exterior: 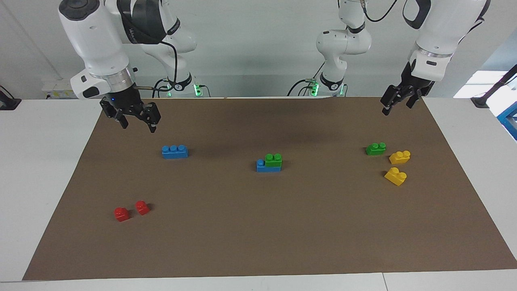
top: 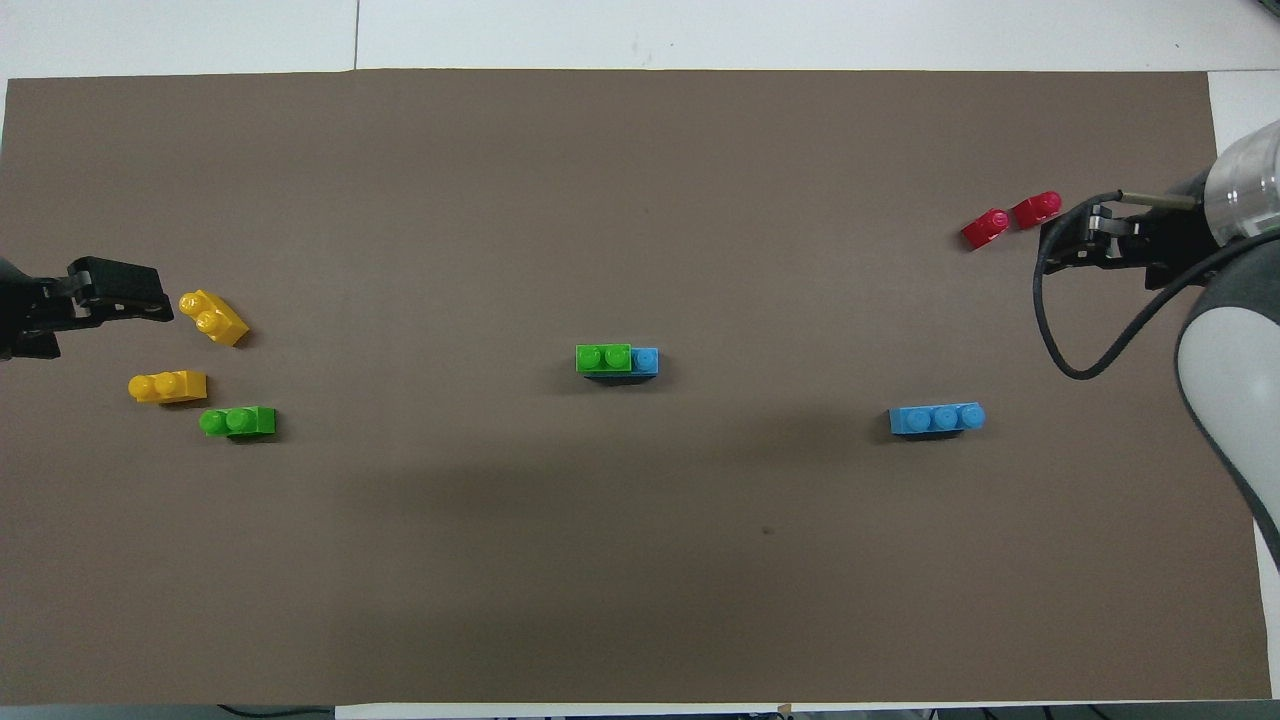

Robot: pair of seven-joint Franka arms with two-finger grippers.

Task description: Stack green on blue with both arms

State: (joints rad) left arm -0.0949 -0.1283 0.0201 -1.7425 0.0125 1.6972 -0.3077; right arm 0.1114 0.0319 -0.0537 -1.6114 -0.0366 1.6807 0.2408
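Brown mat (exterior: 258, 242) covers most of the white table; bricks lie in three clusters plus one stack at mid-mat.

Right arm's gripper (exterior: 137, 119) hangs raised over the mat near the red bricks, right arm's end, fingers spread, holding nothing. Left gripper (exterior: 398, 103) hangs over the mat at the left arm's end; its fingers are apart too. Both are still moving, clear of the work, probably so the stack stays untouched.

Stacked blue brick (exterior: 261, 165) sits at the mat's centre with a green brick (exterior: 273, 159) pressed onto it, flush with the end toward the left arm (one blue stud left bare). Judgement: the stacking named in the task looks done for this pair.

Spare blue brick (exterior: 174, 151) lies alone toward the right arm's end. Spare green brick (exterior: 375, 148) lies toward the left arm's end, with two yellow bricks (exterior: 399, 157) just beside it, apart from each other. Two red single-stud bricks (exterior: 122, 214), nearly touching, lie nearer the mat's edge away from the robots, right arm's end.

Facing view shows both grippers lifted off the mat and the stack's two layers. Overhead view shows the right gripper near the red bricks, and the green brick's alignment along the blue.
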